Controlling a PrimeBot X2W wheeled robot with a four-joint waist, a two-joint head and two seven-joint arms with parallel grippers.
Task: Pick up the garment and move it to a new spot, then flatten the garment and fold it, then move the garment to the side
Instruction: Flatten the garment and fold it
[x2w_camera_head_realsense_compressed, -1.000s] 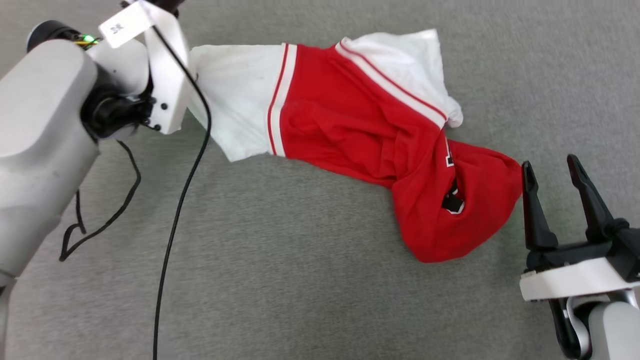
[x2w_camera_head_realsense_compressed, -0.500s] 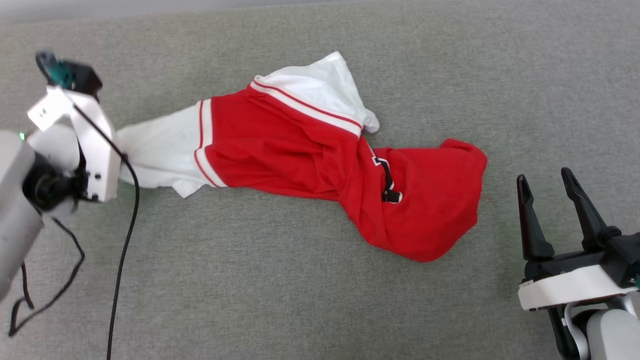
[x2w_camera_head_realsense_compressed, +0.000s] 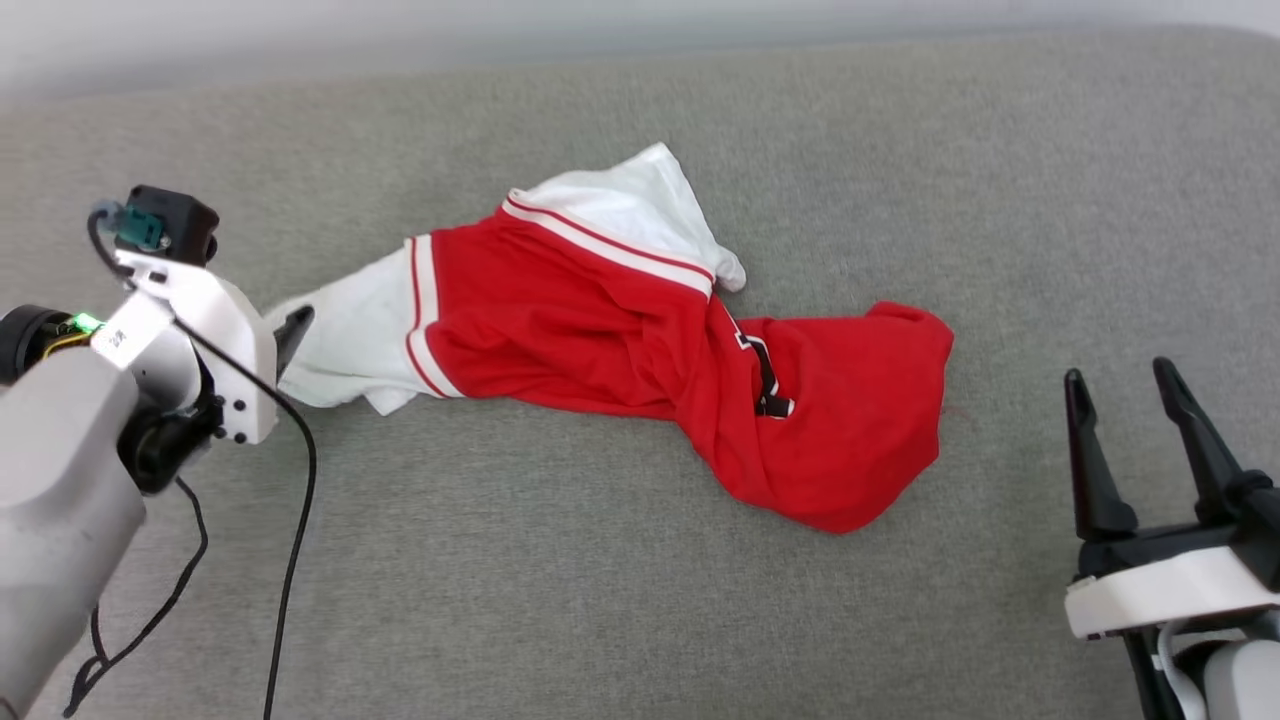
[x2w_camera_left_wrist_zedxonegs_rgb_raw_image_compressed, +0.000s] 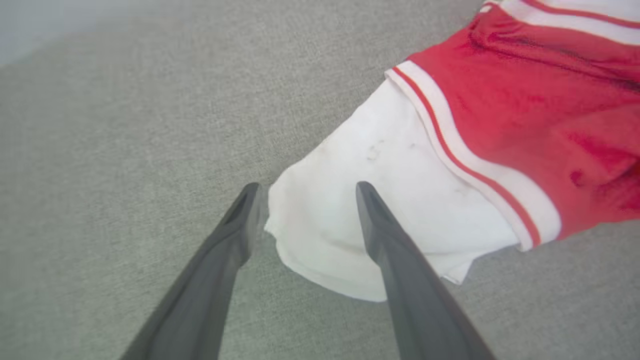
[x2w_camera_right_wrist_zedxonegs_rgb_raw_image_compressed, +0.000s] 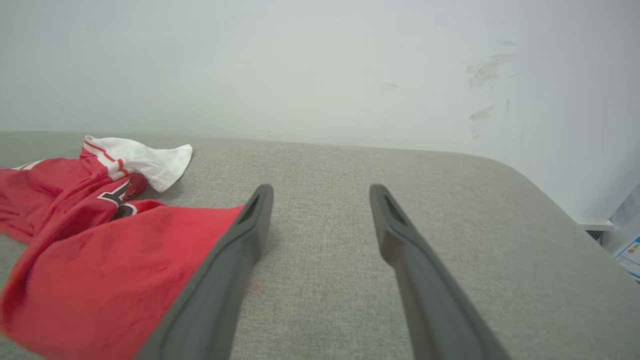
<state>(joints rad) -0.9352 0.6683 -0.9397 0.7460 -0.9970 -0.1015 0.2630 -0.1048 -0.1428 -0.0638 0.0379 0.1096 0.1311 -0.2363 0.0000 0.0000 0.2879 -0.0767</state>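
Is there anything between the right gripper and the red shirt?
Nothing. In the head view, bare grey surface separates the right gripper from the garment.

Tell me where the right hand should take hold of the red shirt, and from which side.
The bunched red end of the garment, approached from the robot's right by the right hand. That end lies nearest it, its folds look humped above the grey surface, giving an edge to pinch, and it sits opposite the white sleeve.
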